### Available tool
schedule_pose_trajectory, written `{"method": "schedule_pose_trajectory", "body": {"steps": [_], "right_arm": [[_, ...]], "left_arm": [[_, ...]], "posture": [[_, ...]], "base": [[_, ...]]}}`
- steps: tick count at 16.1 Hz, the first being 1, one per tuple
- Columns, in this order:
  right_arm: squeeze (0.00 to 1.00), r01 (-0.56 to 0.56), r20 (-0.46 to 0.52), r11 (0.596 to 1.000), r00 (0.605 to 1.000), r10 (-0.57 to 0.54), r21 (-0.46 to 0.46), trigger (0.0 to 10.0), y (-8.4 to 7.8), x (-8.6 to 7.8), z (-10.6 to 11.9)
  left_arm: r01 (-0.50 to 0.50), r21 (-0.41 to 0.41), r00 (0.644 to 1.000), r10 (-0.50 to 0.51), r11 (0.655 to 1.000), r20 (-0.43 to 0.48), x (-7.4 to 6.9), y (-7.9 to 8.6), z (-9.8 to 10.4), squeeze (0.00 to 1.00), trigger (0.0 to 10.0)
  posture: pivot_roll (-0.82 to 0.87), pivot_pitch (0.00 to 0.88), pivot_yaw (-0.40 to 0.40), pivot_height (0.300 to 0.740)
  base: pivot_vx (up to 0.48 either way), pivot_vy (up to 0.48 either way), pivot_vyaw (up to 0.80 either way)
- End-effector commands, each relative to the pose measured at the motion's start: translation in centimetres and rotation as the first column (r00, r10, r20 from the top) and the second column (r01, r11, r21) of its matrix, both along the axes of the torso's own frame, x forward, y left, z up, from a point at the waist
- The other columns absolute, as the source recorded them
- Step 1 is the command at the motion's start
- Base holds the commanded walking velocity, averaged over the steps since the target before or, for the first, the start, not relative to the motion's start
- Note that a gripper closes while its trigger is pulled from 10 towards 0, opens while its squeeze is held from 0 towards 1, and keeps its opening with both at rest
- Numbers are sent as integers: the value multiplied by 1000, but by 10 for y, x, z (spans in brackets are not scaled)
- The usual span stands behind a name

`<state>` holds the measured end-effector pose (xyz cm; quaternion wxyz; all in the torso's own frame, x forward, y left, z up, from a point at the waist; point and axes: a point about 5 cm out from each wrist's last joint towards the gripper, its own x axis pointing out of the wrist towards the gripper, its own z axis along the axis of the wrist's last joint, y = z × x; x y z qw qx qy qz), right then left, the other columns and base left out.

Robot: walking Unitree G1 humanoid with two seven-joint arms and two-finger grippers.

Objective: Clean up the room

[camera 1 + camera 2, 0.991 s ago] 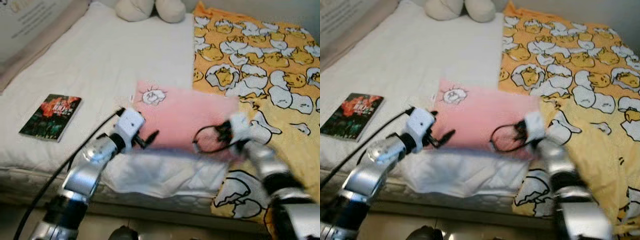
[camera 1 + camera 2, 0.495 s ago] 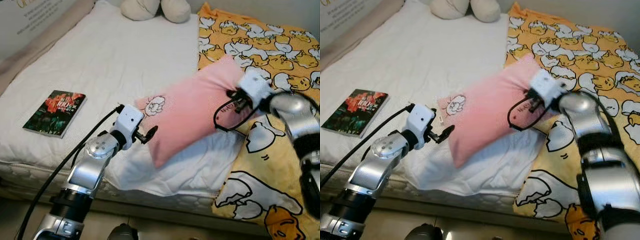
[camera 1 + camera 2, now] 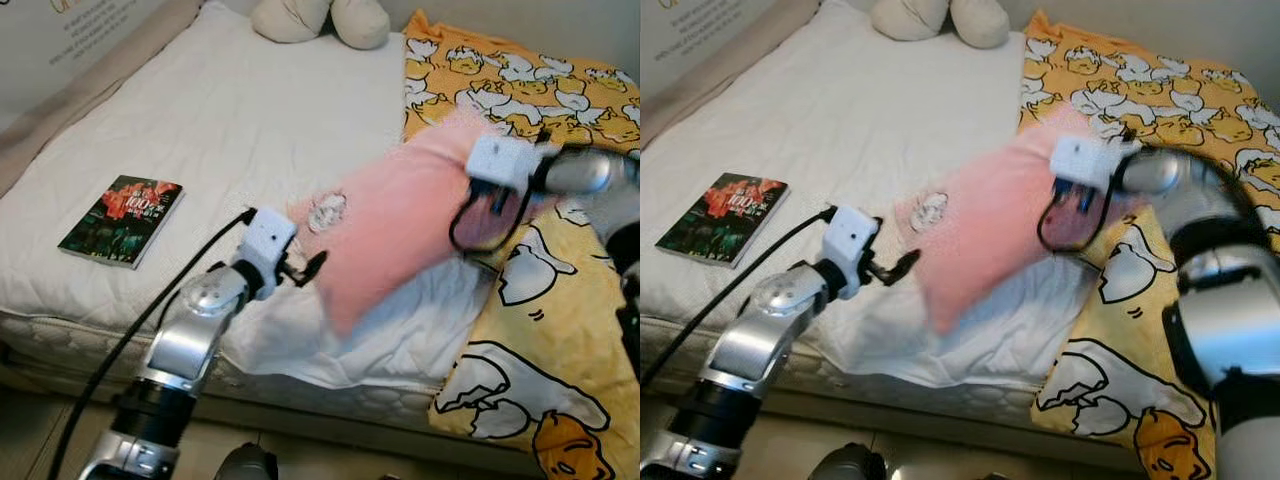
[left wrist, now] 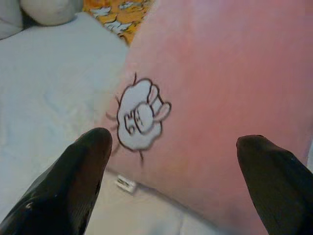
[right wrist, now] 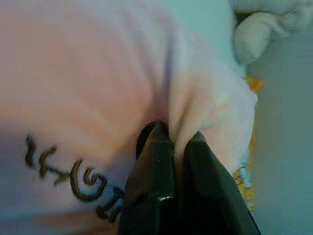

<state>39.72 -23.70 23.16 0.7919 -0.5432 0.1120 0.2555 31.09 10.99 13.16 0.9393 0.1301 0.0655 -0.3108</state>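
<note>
So the pink pillow point(image 3: 400, 225) is up off the bed point(image 3: 220, 130) right now, tilted, with its high end over by the yellow duck-print blanket point(image 3: 560, 300) and its low corner hanging down over the rumpled white sheet near the front edge of the mattress. It looks a bit blurred in the head views

The right hand point(image 5: 178, 147) has the pillow: in its wrist view the two black fingers are pressed together with a fold of the pink fabric pinched between them, right next to some dark lettering stitched on the cover. From the head camera the arm reaches in from the right, over the blanket, with a looped black cable dangling by the wrist

The left hand point(image 4: 176, 161) is spread wide, fingers well apart, pointed straight at the pillow's lower side where the little white cartoon sheep point(image 4: 139, 115) is printed. It's very near the fabric but I can't tell if it actually touches. There's a small white tag poking out at the pillow's seam just below the sheep

Other stuff on the bed: a book point(image 3: 122, 220) with a dark red-and-green cover lying flat on the left side, well apart from the pillow, and a cream plush toy point(image 3: 320, 18) up at the head end
</note>
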Motion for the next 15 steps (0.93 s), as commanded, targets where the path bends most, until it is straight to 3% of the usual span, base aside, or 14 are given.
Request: {"method": "schedule_pose_trajectory", "body": {"steps": [1, 3, 4, 5, 6, 7, 9, 12, 13, 14, 15], "right_arm": [[0, 69, 52, 994, 996, -73, 79, 0, -10, 2, 16], [0, 202, 55, 890, 968, -245, 409, 0, -18, 5, 22], [0, 231, 47, 852, 957, -286, 470, 0, -21, 5, 20], [0, 321, -26, 706, 918, -395, 631, 0, -35, 1, 7], [0, 369, -72, 629, 892, -445, 685, 0, -42, -2, -2], [0, 400, -96, 600, 876, -473, 692, 0, -48, -6, -10], [0, 421, -113, 637, 878, -466, 646, 0, -51, -10, -23], [0, 383, -48, 709, 895, -444, 592, 0, -48, -7, -10], [0, 350, -8, 772, 913, -408, 530, 0, -44, -4, 2], [0, 325, 29, 857, 930, -367, 399, 0, -43, -2, 9], [0, 316, 50, 894, 936, -348, 316, 0, -43, -2, 13]], "left_arm": [[22, 0, 1000, -22, 1000, -3, -3, -5, 1, 0, 10000], [18, -3, 1000, -18, 1000, -11, -3, -6, -1, 0, 10000], [17, -3, 1000, -17, 1000, -13, -3, -6, -1, 0, 10000], [18, -3, 1000, -18, 1000, -14, -3, -7, 0, 0, 10000], [20, -4, 1000, -20, 1000, -14, -2, -7, 1, 0, 10000], [22, -4, 1000, -22, 1000, -14, -2, -8, 1, 0, 10000], [26, -19, 999, -26, 999, -18, -1, -9, 3, 0, 10000], [26, -24, 999, -27, 999, -19, -2, -11, 4, 0, 10000], [26, -26, 999, -26, 999, -20, -2, -11, 4, 0, 10000], [27, -29, 999, -27, 999, -22, -2, -12, 4, 0, 10000], [29, -33, 999, -30, 999, -23, -3, -13, 4, 0, 10000]], "posture": [[179, 0, -98, 740], [178, 0, -100, 740], [178, 0, -100, 740], [173, 0, -94, 740], [172, 0, -92, 740], [169, 0, -89, 740], [169, 0, -89, 740], [171, 0, -92, 740], [171, 0, -92, 740], [171, 0, -92, 740], [166, 0, -90, 740]], "base": [[0, 0, 0], [0, 0, 0], [0, 0, 0], [0, 0, 0], [0, 0, 0], [0, 0, 0], [0, 0, 0], [0, 0, 0], [0, 0, 0], [0, 0, 0], [0, 0, 0]]}}
